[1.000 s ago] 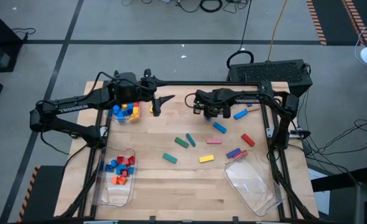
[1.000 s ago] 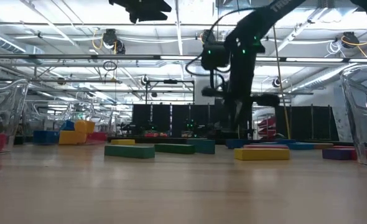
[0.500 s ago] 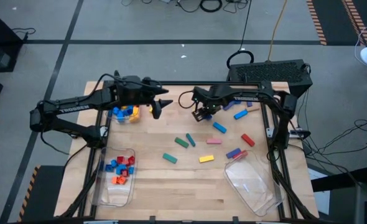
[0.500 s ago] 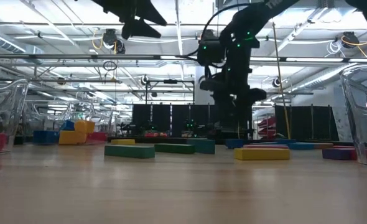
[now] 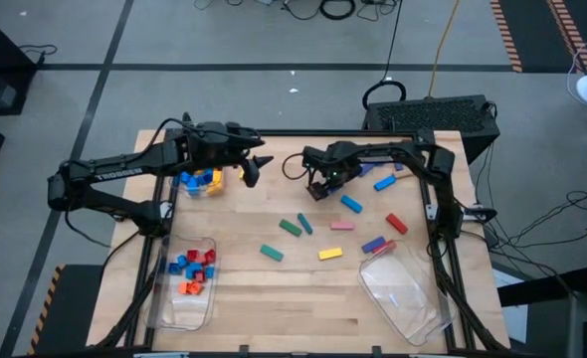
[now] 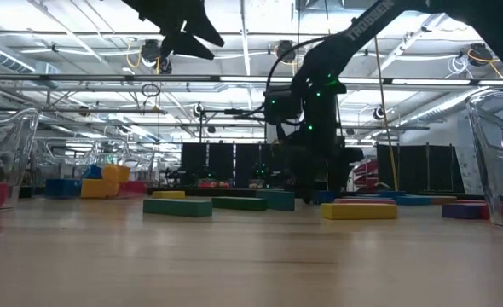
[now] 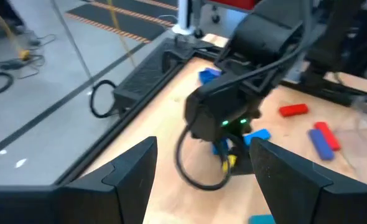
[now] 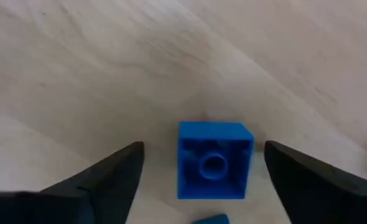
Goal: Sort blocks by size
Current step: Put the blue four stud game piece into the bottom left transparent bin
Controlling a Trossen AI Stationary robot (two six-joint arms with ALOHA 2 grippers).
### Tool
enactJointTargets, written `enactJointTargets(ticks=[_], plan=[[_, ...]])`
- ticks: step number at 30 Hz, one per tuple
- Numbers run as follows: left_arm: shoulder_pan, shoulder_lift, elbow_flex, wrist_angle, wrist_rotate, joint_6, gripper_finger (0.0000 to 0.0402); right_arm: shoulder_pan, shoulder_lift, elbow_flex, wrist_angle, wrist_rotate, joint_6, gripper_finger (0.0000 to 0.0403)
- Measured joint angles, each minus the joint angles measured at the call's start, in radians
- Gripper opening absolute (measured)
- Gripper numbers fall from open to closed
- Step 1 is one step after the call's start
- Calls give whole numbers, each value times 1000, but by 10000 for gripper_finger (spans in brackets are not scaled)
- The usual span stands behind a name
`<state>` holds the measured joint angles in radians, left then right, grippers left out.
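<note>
The wooden worktop [image 5: 303,288] carries three clear bins: one [image 5: 186,283] at the left back, one at the left front holding red, blue and orange small blocks, the other [image 5: 403,293] lying at the right front. Ten or more loose bars lie right of centre, among them two green [image 5: 291,228], one yellow [image 5: 330,255], one pink [image 5: 342,226]. The left hand [image 5: 254,167] hovers open beside a far-left block pile [image 5: 202,180]. The right wrist view shows a small blue cube [image 8: 214,160] lying between the open right hand [image 5: 320,186].
</note>
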<state>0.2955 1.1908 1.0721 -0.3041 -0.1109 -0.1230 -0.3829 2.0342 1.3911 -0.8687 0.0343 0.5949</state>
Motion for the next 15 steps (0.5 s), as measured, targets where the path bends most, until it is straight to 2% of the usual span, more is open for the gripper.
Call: enactJointTargets(ticks=[5, 11, 15], plan=[[0, 0, 0, -40, -24, 0, 258, -5, 6, 3, 2, -14, -2, 250], [0, 0, 0, -105, -61, -3, 258, -9, -20, -1, -29, -18, -14, 117], [0, 16, 0, -73, -69, 22, 258, -9, -79, -1, 14, -103, -58, 110]])
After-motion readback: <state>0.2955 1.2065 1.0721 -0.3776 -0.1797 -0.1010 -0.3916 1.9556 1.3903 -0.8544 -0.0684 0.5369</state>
